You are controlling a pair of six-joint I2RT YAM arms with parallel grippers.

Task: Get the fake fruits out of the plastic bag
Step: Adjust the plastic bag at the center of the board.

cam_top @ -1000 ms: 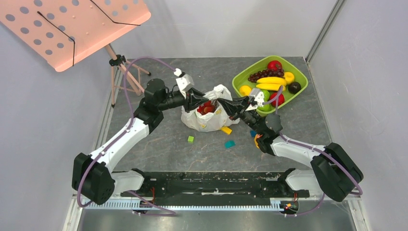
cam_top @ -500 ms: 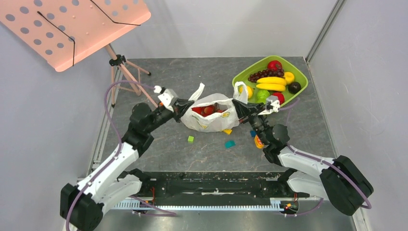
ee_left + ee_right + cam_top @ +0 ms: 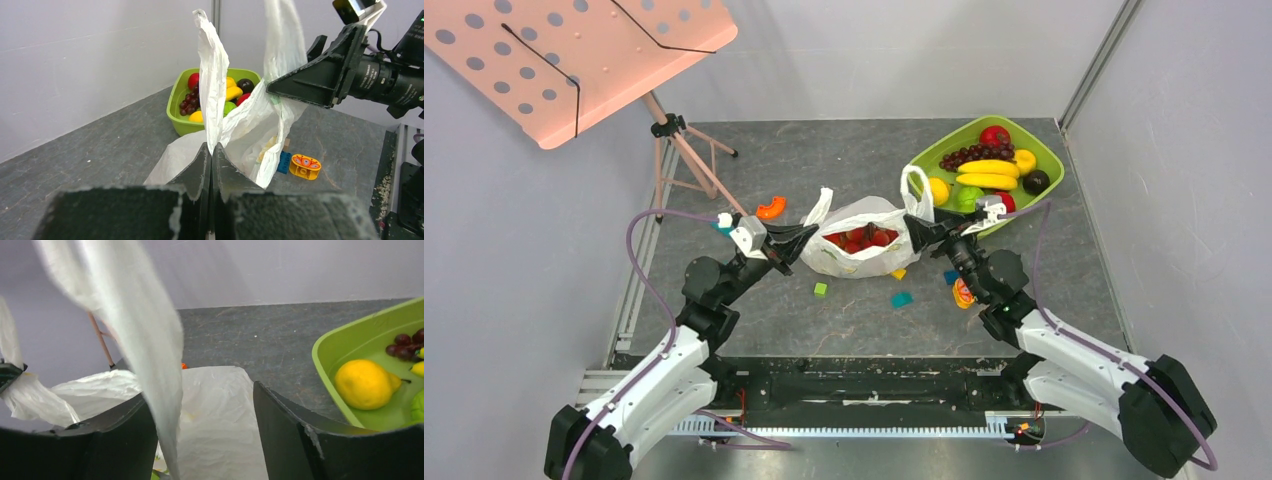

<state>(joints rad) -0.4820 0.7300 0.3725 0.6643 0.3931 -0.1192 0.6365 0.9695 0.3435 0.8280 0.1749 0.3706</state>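
Left end effector (image 3: 210,150) clenched on one handle (image 3: 212,65) of the bag (image 3: 864,262); right end effector (image 3: 200,395) spread, the other handle hanging loose between its fingers (image 3: 300,440); the bag sags on the table (image 3: 824,160) between the two, fruits (image 3: 860,238) in its open mouth; film looks thin, slippery, shapeless; fruits probably light and hard; best gripped singly.

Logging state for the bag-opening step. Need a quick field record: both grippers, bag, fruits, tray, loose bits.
left gripper: shut on one handle of the plastic bag
right gripper: open, other handle hanging against one finger
bag mouth: open, facing up, between the two grippers
fake fruits: red ones visible, inside the bag
green tray: beyond the bag, on the right arm's side, holding fruit
loose bits: green block and teal block on the table, nearer the arm bases than the bag
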